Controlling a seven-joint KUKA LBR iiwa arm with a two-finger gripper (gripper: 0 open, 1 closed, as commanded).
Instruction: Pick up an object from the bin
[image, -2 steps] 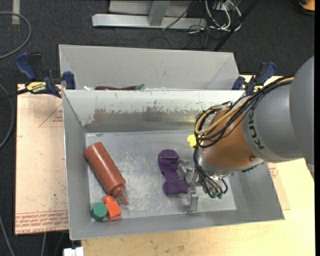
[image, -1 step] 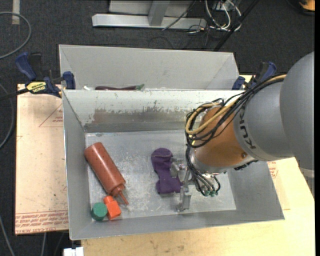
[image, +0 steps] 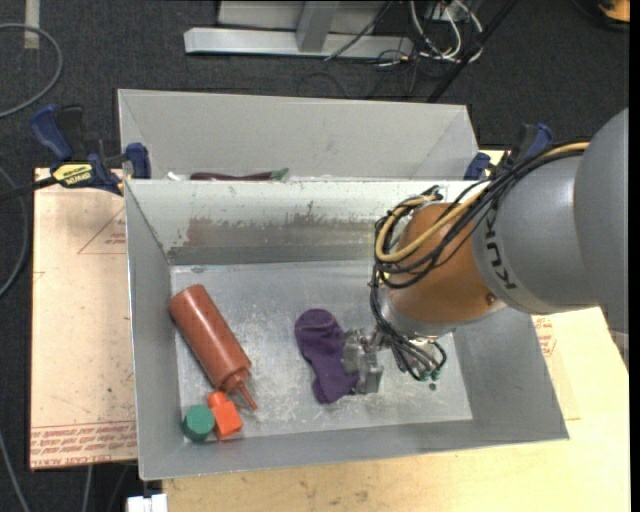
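Observation:
My gripper (image: 364, 366) is low in the middle of the bin, its metal fingers at the right edge of a crumpled purple cloth (image: 322, 350). The cloth lies on the bin floor and spreads to the left of the fingers; one lobe of it sits right against them. I cannot see whether any cloth is between the fingers. A reddish-brown squeeze bottle (image: 208, 337) lies slanted at the left, its nozzle pointing down-right.
A small green cylinder (image: 199, 424) and an orange block (image: 226, 416) sit together in the bin's front left corner. The arm with its orange cover and cables hangs over the bin's right half, hiding the floor there.

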